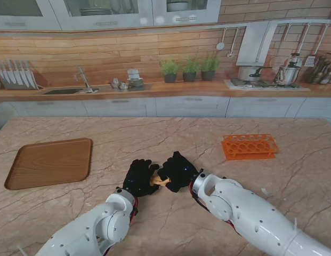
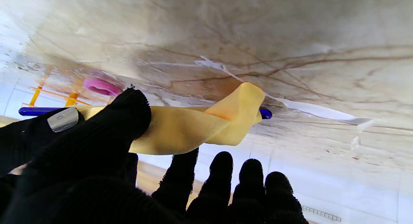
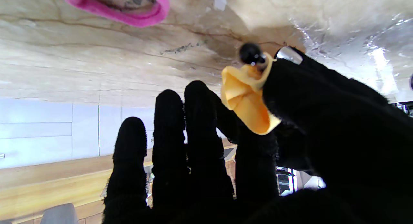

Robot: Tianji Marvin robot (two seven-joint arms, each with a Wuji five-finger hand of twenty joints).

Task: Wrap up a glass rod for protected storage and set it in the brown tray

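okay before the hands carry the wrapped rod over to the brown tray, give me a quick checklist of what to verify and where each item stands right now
1. Yellow cloth wound around the glass rod: ok, though both blue ends poke out.
2. Loose cloth corner tucked in: not ok, a flap stands free near one end.
3. Left hand holding the bundle: ok, thumb pressed on the cloth.
4. Right hand holding the other end: ok, thumb clamps the cloth beside the rod tip.
5. Brown tray ready to receive it: ok, nothing lies in it, off to the left.
6. Bundle lifted off the table: cannot tell.
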